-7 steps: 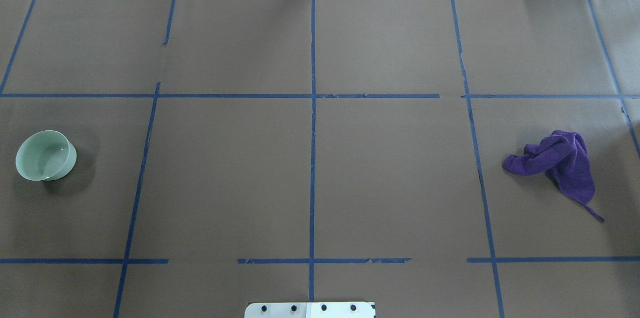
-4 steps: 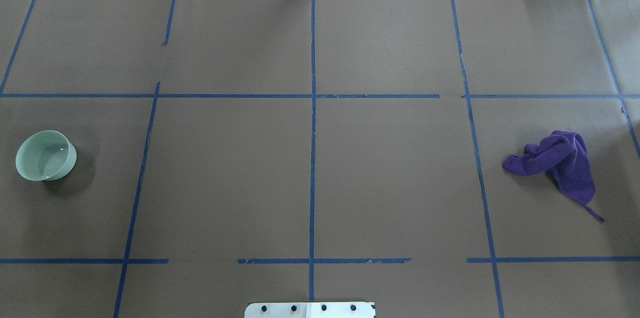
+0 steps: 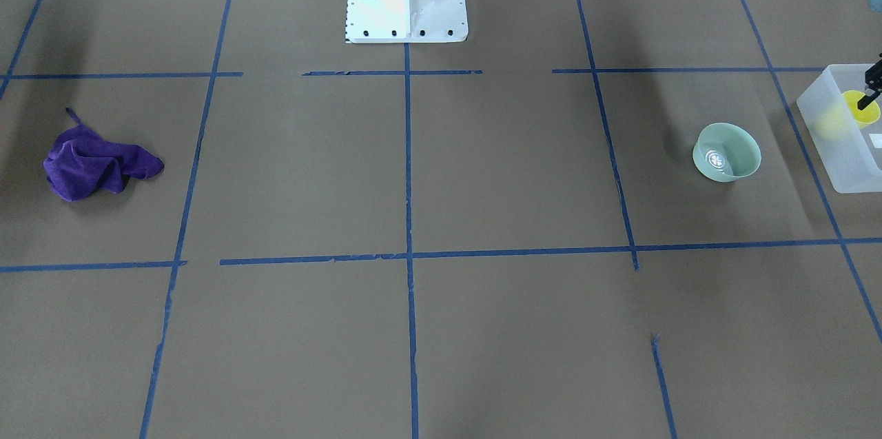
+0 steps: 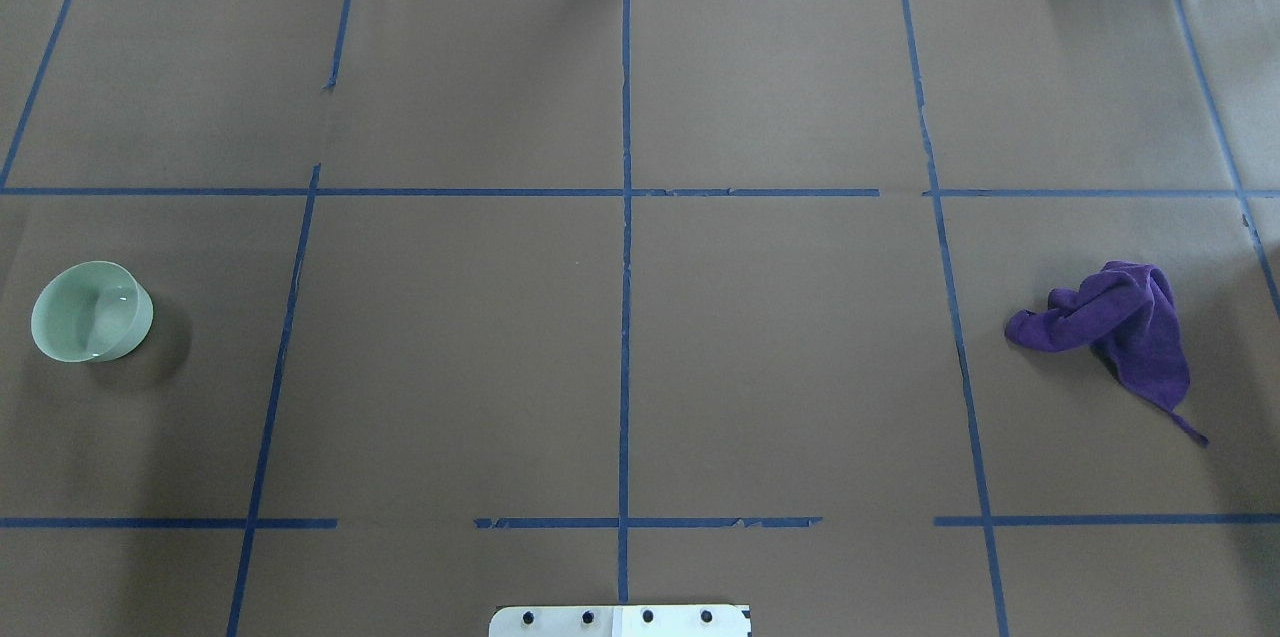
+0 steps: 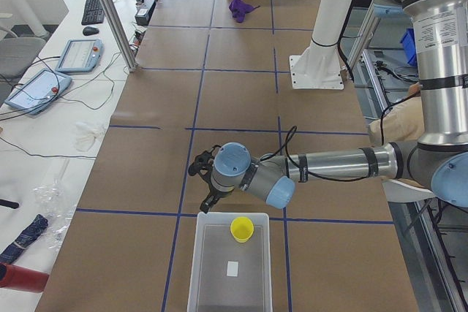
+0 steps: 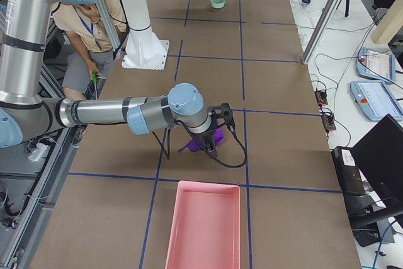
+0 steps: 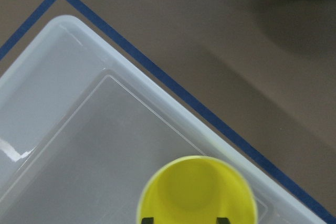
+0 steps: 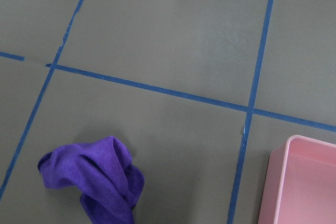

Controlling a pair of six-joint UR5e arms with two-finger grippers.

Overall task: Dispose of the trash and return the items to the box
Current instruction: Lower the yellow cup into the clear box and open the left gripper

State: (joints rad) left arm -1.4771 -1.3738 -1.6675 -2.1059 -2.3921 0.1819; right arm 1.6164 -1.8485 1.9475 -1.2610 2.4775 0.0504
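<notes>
Cup (image 7: 197,192): one, upright in box (image 7: 31,61), near a corner
Left gripper (image 7: 186,220): fingers parted above cup, gripping nothing
Right gripper (image 6: 214,131): over cloth (image 4: 1110,322); gripping nothing, cannot tell whether open or closed
Bowl (image 3: 727,151): one, on table (image 3: 482,170) near box; likely stiff, light, slick, so pinch one wall over the rim
Others: one box, one cloth, one pink tray (image 6: 203,225)

Brown-papered table (image 4: 780,337) bore a mint-green round bowl (image 4: 91,311), crumpled purple cloth (image 4: 1130,317), frosted white plastic bin (image 5: 219,290), pink plastic tray (image 6: 203,231).
</notes>
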